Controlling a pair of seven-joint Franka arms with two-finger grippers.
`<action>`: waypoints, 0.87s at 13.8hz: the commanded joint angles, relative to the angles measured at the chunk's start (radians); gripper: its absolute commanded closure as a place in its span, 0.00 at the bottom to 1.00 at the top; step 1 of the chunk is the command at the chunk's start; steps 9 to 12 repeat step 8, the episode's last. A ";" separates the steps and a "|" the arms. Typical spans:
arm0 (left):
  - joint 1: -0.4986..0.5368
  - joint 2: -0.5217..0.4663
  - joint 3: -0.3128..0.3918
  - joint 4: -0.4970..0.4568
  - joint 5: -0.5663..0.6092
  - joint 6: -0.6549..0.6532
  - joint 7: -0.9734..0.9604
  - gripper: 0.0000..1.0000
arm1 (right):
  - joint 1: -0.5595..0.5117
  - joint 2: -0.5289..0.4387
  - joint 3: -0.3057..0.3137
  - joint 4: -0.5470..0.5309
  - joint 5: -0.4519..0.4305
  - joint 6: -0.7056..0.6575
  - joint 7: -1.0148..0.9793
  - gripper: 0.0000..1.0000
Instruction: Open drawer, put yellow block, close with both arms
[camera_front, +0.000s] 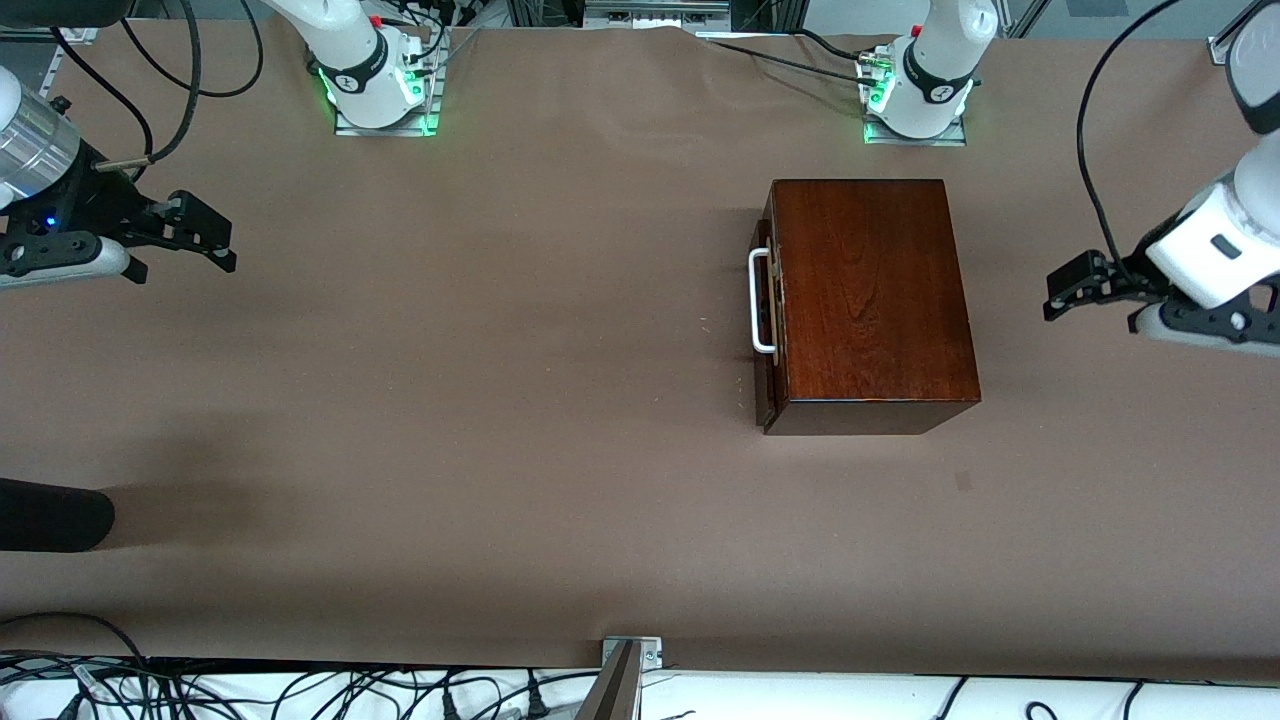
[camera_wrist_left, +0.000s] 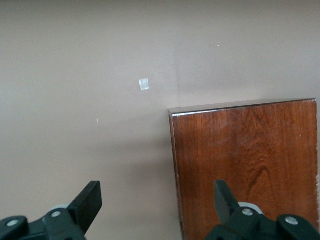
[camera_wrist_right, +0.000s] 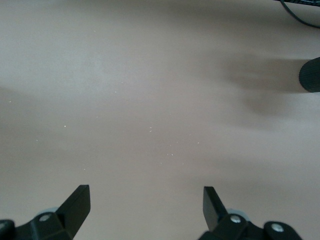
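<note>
1. The drawer (camera_front: 768, 300) sits shut in its wooden box (camera_front: 868, 300) on the table (camera_front: 450, 400), toward my left arm's end.
2. My left gripper (camera_front: 1062, 298) hangs spread wide, empty, over the table beside the box.
3. My right gripper (camera_front: 205, 235) hangs wide apart, empty, over bare table.

Brown paper-covered bench (camera_front: 480, 400) carrying a glossy reddish-brown wooden box (camera_front: 868, 300) toward the left arm's end, its drawer (camera_front: 770, 310) sitting shut with white bar handle (camera_front: 760, 300), two green-lit arm bases (camera_front: 385, 95) standing along one edge
</note>
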 joint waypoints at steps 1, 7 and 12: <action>0.074 -0.100 -0.061 -0.125 -0.002 0.035 -0.074 0.00 | -0.007 0.004 0.007 0.016 -0.014 0.000 -0.002 0.00; 0.061 -0.091 -0.052 -0.140 -0.005 0.066 0.025 0.00 | -0.005 0.004 0.007 0.016 -0.014 0.000 0.000 0.00; 0.059 -0.092 -0.052 -0.143 -0.005 0.066 0.021 0.00 | -0.005 0.004 0.005 0.016 -0.014 0.000 0.000 0.00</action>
